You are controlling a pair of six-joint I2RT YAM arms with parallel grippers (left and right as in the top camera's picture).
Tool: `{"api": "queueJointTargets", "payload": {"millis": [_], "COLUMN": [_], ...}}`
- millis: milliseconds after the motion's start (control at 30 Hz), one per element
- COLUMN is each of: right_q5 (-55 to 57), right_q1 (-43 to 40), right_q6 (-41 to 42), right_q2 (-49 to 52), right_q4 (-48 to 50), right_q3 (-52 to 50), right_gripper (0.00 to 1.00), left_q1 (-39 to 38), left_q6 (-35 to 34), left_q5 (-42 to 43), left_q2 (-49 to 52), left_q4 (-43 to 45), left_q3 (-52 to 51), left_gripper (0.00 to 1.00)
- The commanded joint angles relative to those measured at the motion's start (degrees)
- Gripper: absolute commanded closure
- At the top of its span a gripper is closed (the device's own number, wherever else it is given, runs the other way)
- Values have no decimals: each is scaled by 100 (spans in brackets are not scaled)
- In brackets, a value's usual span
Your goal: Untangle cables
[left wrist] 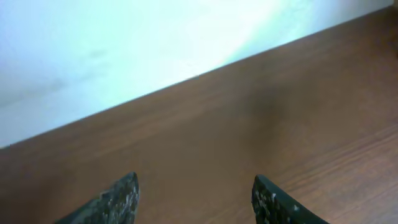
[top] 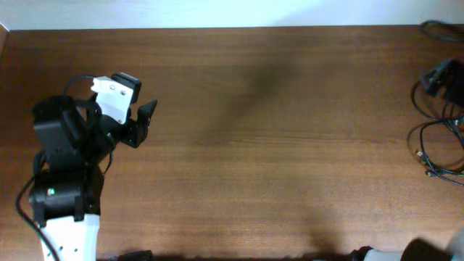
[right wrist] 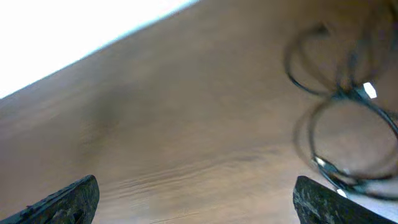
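The cables (top: 429,171) lie as thin black loose loops with small metallic plug tips at the far right edge of the brown table (top: 275,145). In the right wrist view the cables (right wrist: 339,96) show blurred at the upper right, overlapping loops with bright tips. My right gripper (right wrist: 196,186) is open and empty, with the cables ahead of its right finger; in the overhead view it shows at the upper right edge, and a bit of the right arm (top: 428,252) at the bottom right. My left gripper (top: 143,123) is open and empty at the far left, far from the cables; it also shows open in the left wrist view (left wrist: 196,186).
More black wire sits at the top right corner by the table's edge. A white wall (left wrist: 124,50) runs behind the table's far edge.
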Motion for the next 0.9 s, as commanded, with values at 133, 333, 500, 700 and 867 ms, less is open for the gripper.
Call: {"api": "queueJointTargets", "payload": {"millis": [133, 333, 500, 700, 867], "right_q5": [-92, -92, -90, 280, -256], "right_q1": [1569, 1622, 1620, 1665, 1655], "right_q6": [-846, -1123, -1034, -219, -1029], "right_q2": [-2063, -3976, -5549, -6664, -7659], "right_q4": [-1069, -1980, -2214, -2426, -2426], "right_q3": [55, 52, 48, -262, -538], "right_gripper": [1, 1, 9, 5, 7], "left_q1": [-24, -24, -24, -24, -48], "left_q6": [0, -481, -800, -841, -839], "left_q5": [-393, -562, -557, -144, -127], "left_q2": [-1825, -2964, -3303, -3303, -3303], "left_q4": [-216, -673, -802, -807, -807], "left_q3": [33, 33, 44, 44, 44], "left_gripper": [31, 29, 25, 23, 22]}}
